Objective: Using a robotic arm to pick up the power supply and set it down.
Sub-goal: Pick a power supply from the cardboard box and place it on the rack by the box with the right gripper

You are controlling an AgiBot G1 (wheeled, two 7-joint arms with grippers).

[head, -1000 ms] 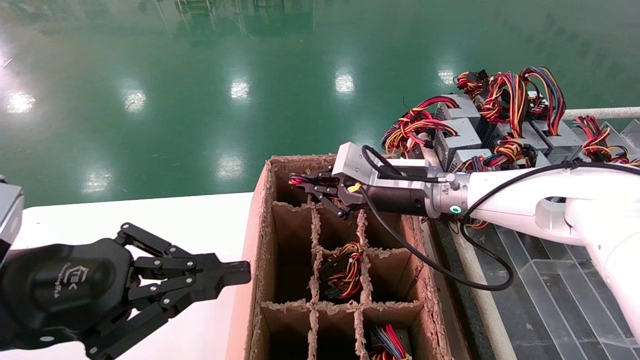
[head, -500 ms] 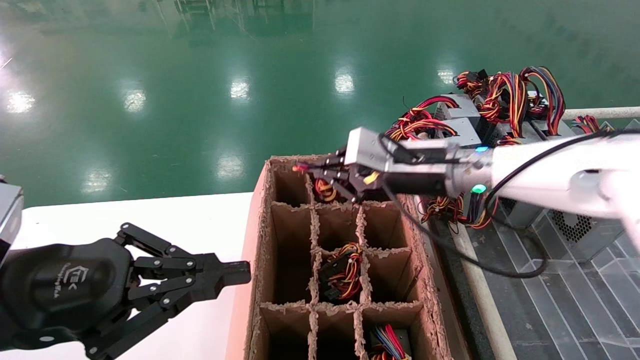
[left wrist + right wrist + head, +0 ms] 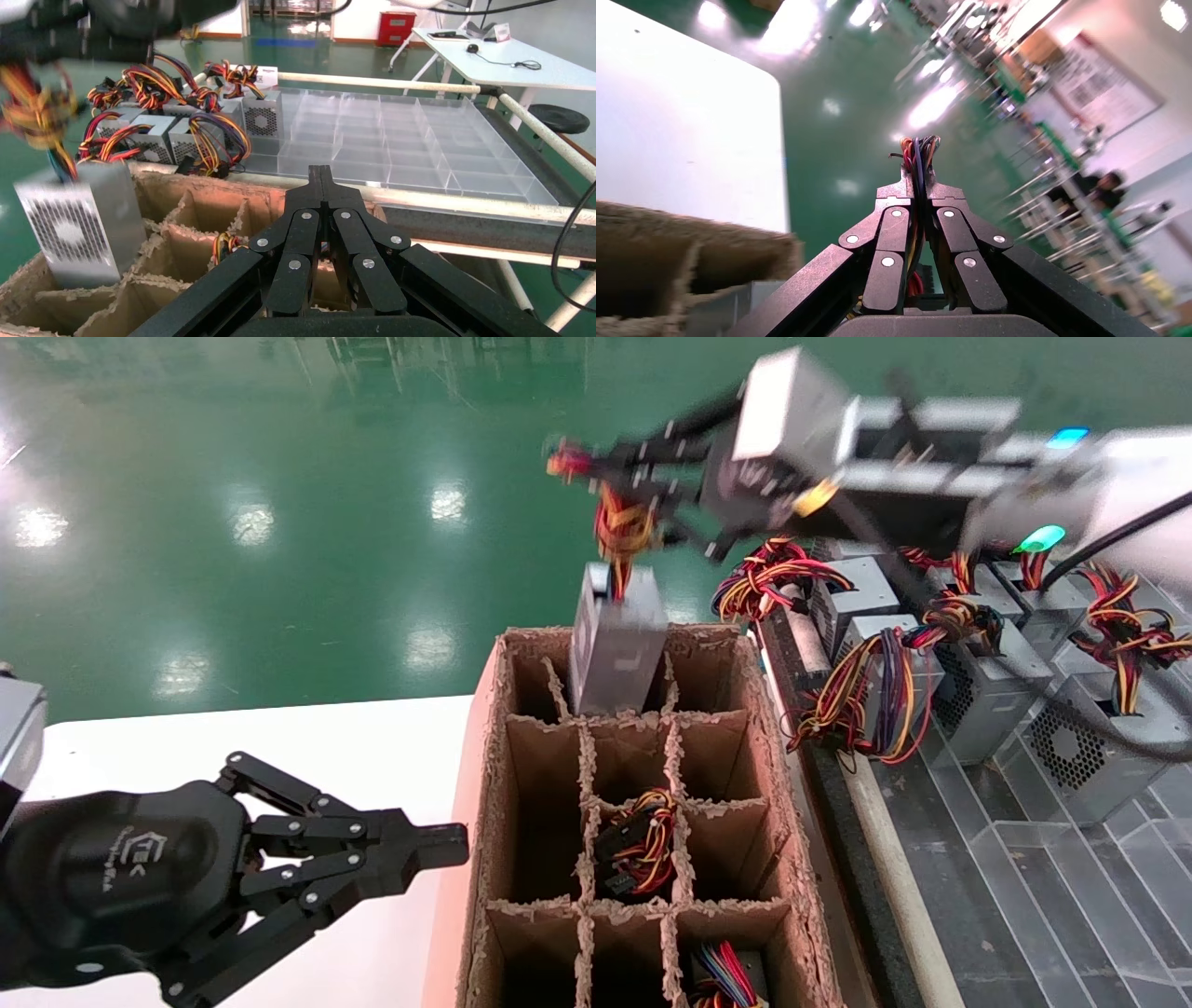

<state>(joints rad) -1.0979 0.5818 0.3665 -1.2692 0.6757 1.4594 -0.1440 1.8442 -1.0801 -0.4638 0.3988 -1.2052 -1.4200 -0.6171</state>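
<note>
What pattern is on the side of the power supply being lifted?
A honeycomb vent grid on the grey power supply, clearest in the left wrist view.

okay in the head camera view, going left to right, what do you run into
Left gripper, parked over the white table → cardboard divider box → grey power supply hanging by its wires from the right gripper → row of power supplies on the clear tray.

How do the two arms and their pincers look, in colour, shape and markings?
Both pincers are black, two-fingered linkages with silver rivets. The left pincer has a rounded black body bearing a white logo. The right pincer sits on a silver square block, then a white arm with green light and black cable.
</note>
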